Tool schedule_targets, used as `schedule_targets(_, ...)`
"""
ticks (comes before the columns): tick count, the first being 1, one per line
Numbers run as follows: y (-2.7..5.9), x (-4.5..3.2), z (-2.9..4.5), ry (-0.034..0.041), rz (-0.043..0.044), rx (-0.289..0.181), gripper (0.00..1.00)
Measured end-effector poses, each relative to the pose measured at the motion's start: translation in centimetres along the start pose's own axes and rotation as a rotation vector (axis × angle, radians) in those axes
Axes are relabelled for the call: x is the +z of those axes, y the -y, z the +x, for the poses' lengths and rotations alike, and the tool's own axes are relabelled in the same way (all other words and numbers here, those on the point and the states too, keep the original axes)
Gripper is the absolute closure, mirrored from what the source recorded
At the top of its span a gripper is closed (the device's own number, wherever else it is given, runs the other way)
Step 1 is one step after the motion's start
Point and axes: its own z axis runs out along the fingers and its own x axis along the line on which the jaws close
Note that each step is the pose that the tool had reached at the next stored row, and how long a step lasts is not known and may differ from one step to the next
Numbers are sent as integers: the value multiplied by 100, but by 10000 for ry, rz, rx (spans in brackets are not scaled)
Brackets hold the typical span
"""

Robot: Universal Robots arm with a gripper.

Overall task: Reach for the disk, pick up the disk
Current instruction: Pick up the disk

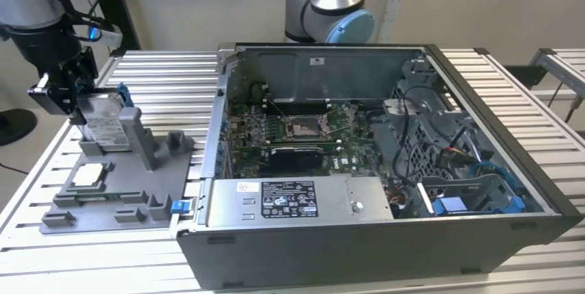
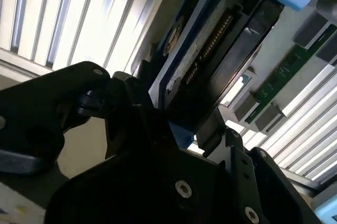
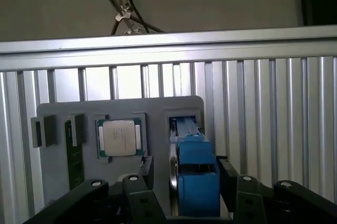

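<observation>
Surface: slatted metal table [image 1: 160, 71]
Disk [image 1: 103, 128]: upright in grey fixture [image 1: 137, 186]; white label, print unreadable
Gripper [image 3: 185, 167]: spread, straddling disk's blue-railed edge; base cropped

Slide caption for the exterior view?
Gripper at the upright disk in a grey fixture, beside an open PC case.

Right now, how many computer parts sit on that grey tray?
3: the disk standing on edge in its slot, the square chip lying flat beside it, and a green circuit strip beyond the chip. Others may be hidden.
</observation>
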Motion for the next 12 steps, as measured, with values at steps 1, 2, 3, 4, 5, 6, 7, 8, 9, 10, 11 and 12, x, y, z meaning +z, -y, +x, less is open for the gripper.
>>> schedule_targets(1,0,0,0,0,0,0,0)
schedule_targets(2,0,0,0,0,0,0,0)
schedule_targets(3,0,1,0,0,1,0,0)
schedule_targets(4,0,1,0,1,1,0,0)
schedule_targets(5,0,1,0,0,1,0,0)
schedule_targets(6,0,1,0,1,1,0,0)
schedule_targets(7,0,3,0,1,1,-1,0)
schedule_targets(8,0,6,0,1,3,0,0)
schedule_targets(9,1,10,0,2,4,-1,0)
schedule_targets(10,1,15,0,2,4,0,0)
schedule_targets(11,1,21,0,1,2,0,0)
schedule_targets(12,1,26,0,1,1,0,0)
